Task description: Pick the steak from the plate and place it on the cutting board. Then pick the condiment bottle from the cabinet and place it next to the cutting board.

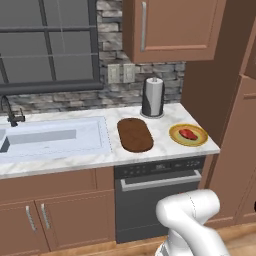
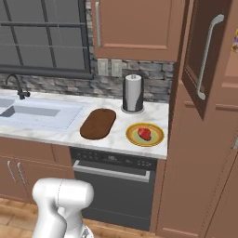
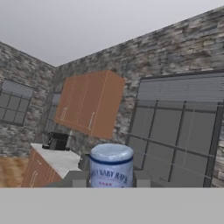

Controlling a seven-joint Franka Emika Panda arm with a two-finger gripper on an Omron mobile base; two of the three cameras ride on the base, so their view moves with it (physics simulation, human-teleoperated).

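Observation:
The steak (image 1: pixel 188 134) (image 2: pixel 145 134), a small red chunk, lies on the yellow-rimmed plate (image 1: pixel 200 140) (image 2: pixel 131 137) at the counter's right end. Left of the plate rests the dark brown oval cutting board (image 1: pixel 135 135) (image 2: pixel 98 123), bare. In the hand view my gripper (image 3: pixel 111 180) is shut on the condiment bottle (image 3: pixel 111 168); its pale cap and blue-banded light label stand up between the two grey fingertips (image 3: pixel 78 179). The tall brown cabinet (image 1: pixel 235 130) (image 2: pixel 186 153) rises right of the counter, with one upper door (image 2: pixel 204 56) swung open.
A paper towel roll (image 1: pixel 153 97) (image 2: pixel 133 93) stands behind the board and plate. A sink (image 1: pixel 50 137) (image 2: pixel 37 114) with a dark faucet fills the counter's left. A dishwasher (image 1: pixel 157 195) sits under the counter. A wall cabinet (image 1: pixel 172 30) hangs above.

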